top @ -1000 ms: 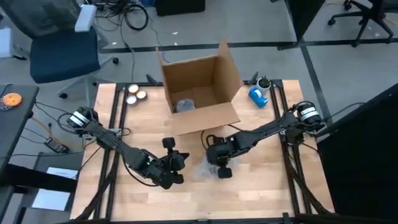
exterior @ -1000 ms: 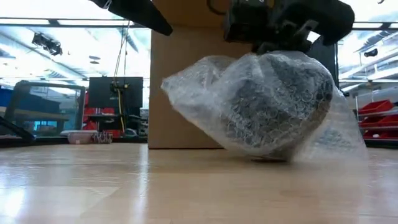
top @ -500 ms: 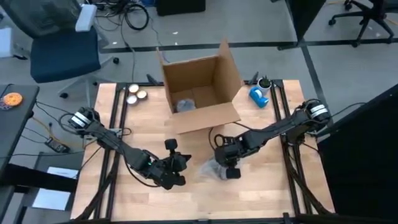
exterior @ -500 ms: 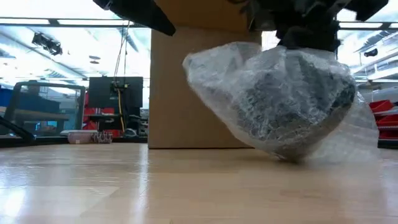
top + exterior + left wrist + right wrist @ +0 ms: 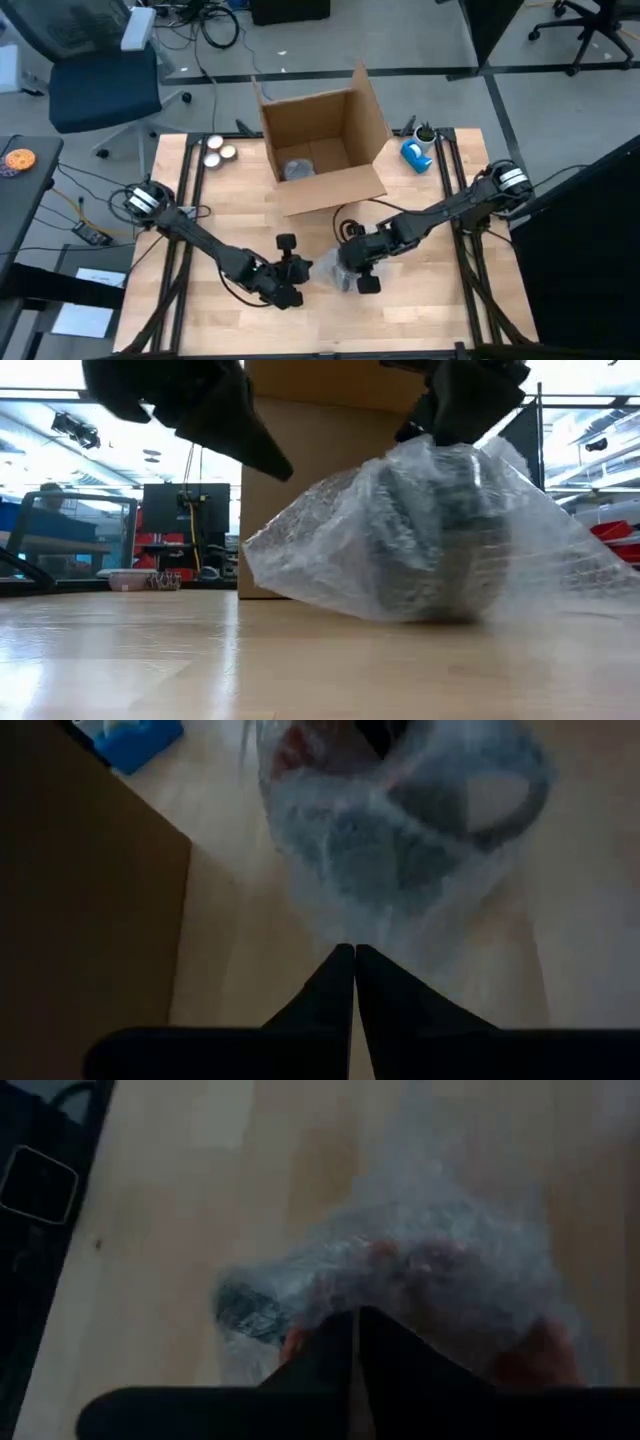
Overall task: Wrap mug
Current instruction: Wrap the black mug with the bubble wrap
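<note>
The mug (image 5: 430,535) is a dark shape inside a bundle of clear bubble wrap (image 5: 335,272), whose underside rests on the wooden table in front of the cardboard box (image 5: 320,150). My right gripper (image 5: 360,268) stands over the bundle's right side and is shut on the wrap. My left gripper (image 5: 297,268) is shut, and its tips (image 5: 353,952) point at the bundle's left edge. Whether it touches the wrap cannot be told. My right gripper pinches the bubble wrap at the top of the bundle (image 5: 440,448) between its two fingers, coming from above and pointing down. The wrap bunches up under the fingertips (image 5: 355,1320). The bundle's bottom (image 5: 430,615) stays on the table, and loose wrap spreads out to both sides.
The open cardboard box stands at the table's far middle with another wrapped bundle (image 5: 297,168) inside. A blue object (image 5: 415,153) lies at the far right, and three round tins (image 5: 215,150) sit at the far left. Bare wood lies along the near edge.
My right gripper has swung the bundle toward the right edge and then back left, turning the mug from tilted to nearly upright on the table. My left gripper has moved right and down toward the bundle's left edge.
</note>
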Robot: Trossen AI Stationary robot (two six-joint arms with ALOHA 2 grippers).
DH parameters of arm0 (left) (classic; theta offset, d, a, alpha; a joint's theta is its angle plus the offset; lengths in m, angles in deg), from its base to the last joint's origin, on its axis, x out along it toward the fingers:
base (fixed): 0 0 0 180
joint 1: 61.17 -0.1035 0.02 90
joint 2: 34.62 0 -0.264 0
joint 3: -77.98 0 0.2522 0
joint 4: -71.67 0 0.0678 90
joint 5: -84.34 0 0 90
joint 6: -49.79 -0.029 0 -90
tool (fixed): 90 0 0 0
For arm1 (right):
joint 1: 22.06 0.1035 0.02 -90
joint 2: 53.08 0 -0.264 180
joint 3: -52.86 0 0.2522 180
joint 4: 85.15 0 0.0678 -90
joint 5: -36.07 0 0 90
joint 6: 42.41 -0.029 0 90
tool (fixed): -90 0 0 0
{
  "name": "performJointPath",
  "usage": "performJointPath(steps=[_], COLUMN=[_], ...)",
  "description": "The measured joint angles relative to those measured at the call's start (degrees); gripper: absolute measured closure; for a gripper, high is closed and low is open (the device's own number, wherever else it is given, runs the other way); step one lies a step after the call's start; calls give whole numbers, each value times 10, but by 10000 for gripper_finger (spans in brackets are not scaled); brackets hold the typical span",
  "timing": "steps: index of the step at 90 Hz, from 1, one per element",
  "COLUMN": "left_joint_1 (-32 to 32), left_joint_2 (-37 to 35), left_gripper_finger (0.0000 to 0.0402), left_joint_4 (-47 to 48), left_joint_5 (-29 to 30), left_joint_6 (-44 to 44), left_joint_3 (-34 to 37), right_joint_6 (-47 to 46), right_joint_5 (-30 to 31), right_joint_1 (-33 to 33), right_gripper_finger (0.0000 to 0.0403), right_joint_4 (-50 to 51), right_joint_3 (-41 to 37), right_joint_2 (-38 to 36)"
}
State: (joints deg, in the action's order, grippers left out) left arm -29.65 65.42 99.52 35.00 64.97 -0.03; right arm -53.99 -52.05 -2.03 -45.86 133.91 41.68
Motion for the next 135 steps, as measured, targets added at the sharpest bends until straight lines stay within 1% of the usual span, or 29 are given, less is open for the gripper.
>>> performJointPath(steps=[13, 25, 38, 58, 66, 79, 88, 103, 117, 126, 135], left_joint_1=[-7, -16, -25, -30, -30, -30, -30, -30, -30, -30, -30], left_joint_2=[23, 40, 44, 44, 44, 44, 44, 44, 44, 44, 44], left_gripper_finger=[402, 402, 402, 402, 402, 402, 402, 402, 402, 402, 402], left_joint_4=[-55, -91, -118, -134, -131, -137, -136, -132, -130, -128, -127], left_joint_5=[-33, -57, -63, -67, -68, -68, -68, -68, -67, -67, -67], left_joint_6=[-29, -32, -47, -73, -73, -73, -74, -73, -73, -73, -73], left_joint_3=[0, 0, 0, 0, 0, 0, 0, 0, 0, 0, 0], right_joint_6=[12, 13, 11, 7, 10, 41, 46, 48, 45, 43, 43], right_joint_5=[10, 23, 5, 16, 34, 82, 93, 82, 48, 27, 24], right_joint_1=[-11, -20, -21, -14, -8, 2, -4, -17, -18, -18, -15], right_gripper_finger=[403, 403, 403, 403, 403, 403, 403, 403, 402, 402, 402], right_joint_4=[-6, -2, 27, 66, 70, 60, 56, 63, 59, 70, 80], right_joint_3=[0, 1, 1, 1, 9, 40, 41, 41, 43, 44, 44], right_joint_2=[0, 0, 0, -2, -7, -7, 0, 47, 96, 109, 106])
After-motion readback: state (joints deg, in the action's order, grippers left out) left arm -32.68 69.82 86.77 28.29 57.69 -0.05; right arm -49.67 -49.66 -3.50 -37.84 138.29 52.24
